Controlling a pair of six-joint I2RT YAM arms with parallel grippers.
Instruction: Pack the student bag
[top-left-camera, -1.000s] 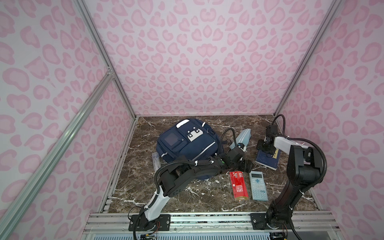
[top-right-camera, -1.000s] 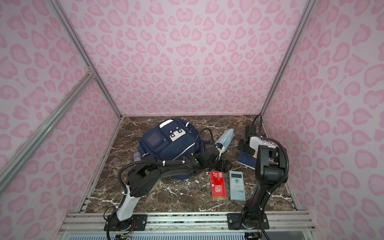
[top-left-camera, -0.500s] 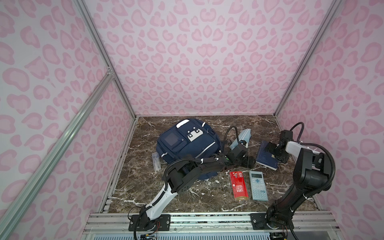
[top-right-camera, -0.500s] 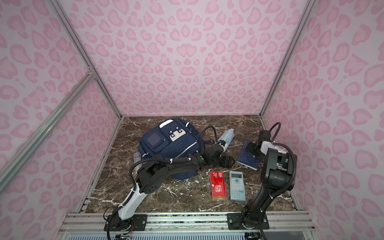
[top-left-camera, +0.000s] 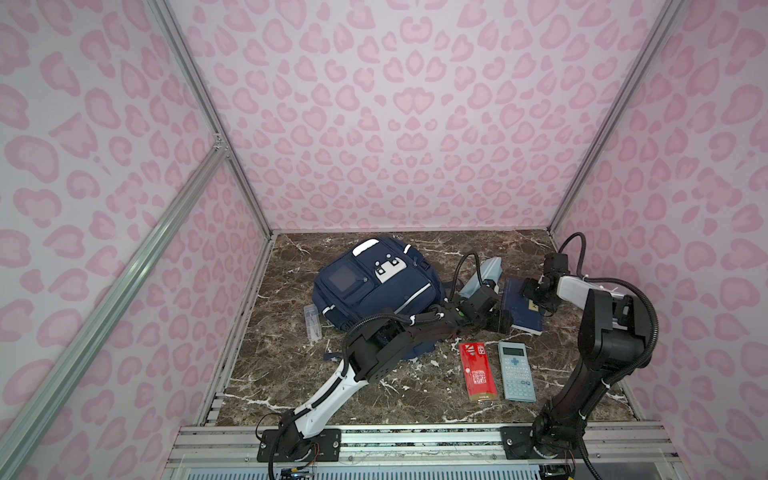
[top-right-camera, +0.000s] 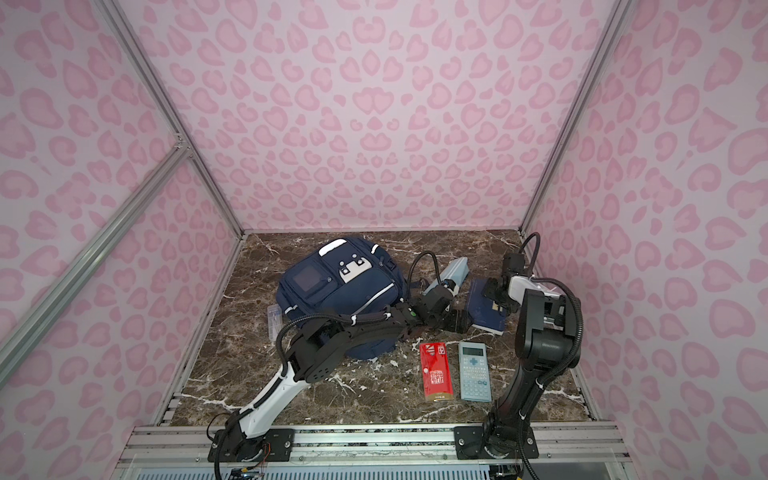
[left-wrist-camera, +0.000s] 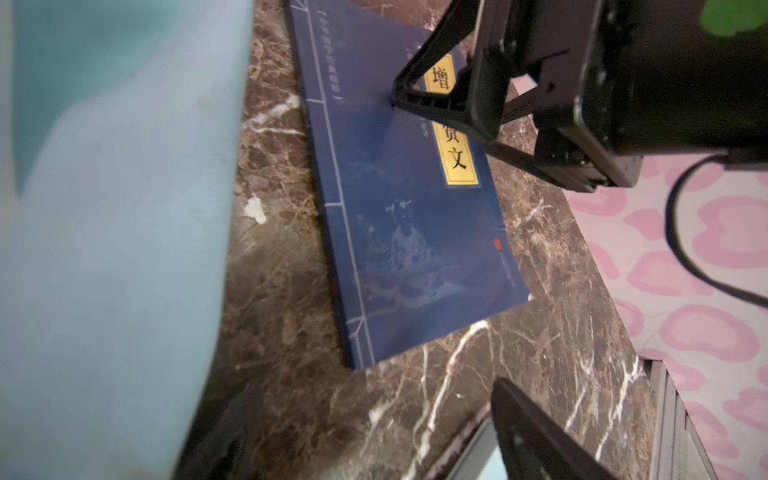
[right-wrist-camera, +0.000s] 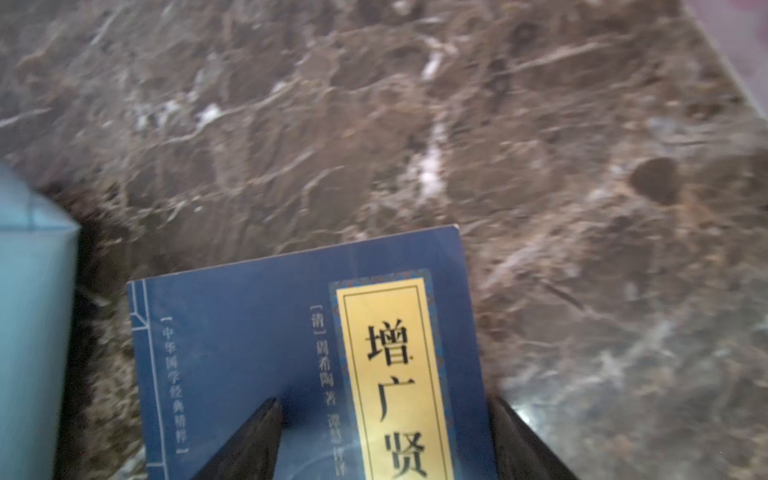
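The student bag (top-left-camera: 374, 286) (top-right-camera: 340, 291), a navy-blue backpack, lies front side up at the back middle of the marble table. To its right a navy book with a yellow label (top-left-camera: 519, 309) (right-wrist-camera: 257, 345) (left-wrist-camera: 407, 232) lies flat. My right gripper (top-left-camera: 536, 291) (right-wrist-camera: 386, 440) is open and low over the book's far end, with one finger on the cover and the other past the book's edge. My left gripper (top-left-camera: 494, 320) (left-wrist-camera: 374, 449) is open with nothing in it, just off the book's near-left corner, beside a light-blue pouch (top-left-camera: 484, 274) (left-wrist-camera: 104, 249).
A red packet (top-left-camera: 478, 370) and a light-blue calculator (top-left-camera: 515, 370) lie side by side near the front right. A clear flat case (top-left-camera: 312, 328) lies left of the bag. Pink patterned walls close in the table on three sides.
My left arm has stretched further right, bringing its gripper closer to the book. The right gripper swung out to the right and came back over the book's far end.
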